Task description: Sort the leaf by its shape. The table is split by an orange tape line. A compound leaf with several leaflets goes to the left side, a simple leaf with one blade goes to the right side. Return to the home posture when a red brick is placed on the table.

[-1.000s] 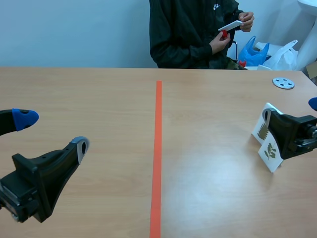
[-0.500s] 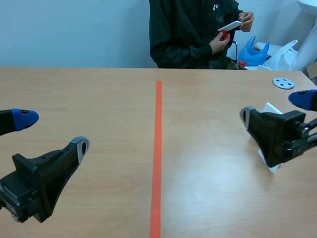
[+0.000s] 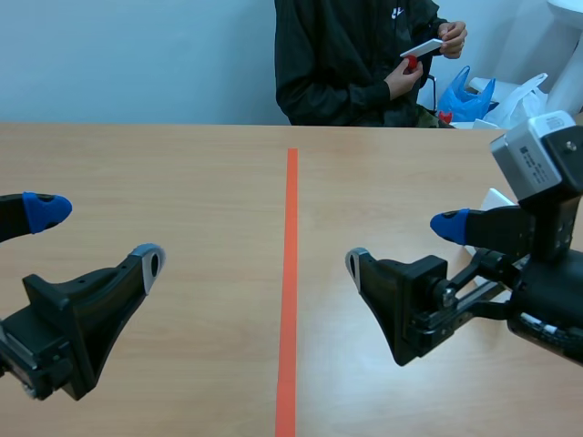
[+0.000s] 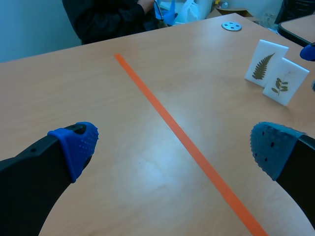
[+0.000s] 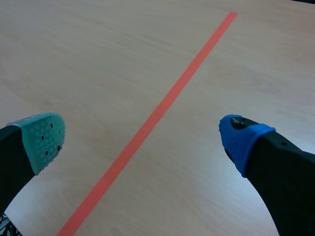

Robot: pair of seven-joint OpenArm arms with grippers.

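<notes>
Two white cards stand just beside each other near the right edge of the table [image 3: 182,173], right of the single orange tape line [image 3: 290,273]: one fern card [image 4: 266,63] with many leaflets, one sprig card [image 4: 285,81] with a few small leaves. Both claws are spread wide and hold nothing; the left gripper [image 3: 97,237] hangs over the near left corner, the right gripper [image 3: 404,244] just right of the line. One grey disc [image 4: 231,26] lies by the far right corner. One person [image 3: 355,64] sits at the far edge
</notes>
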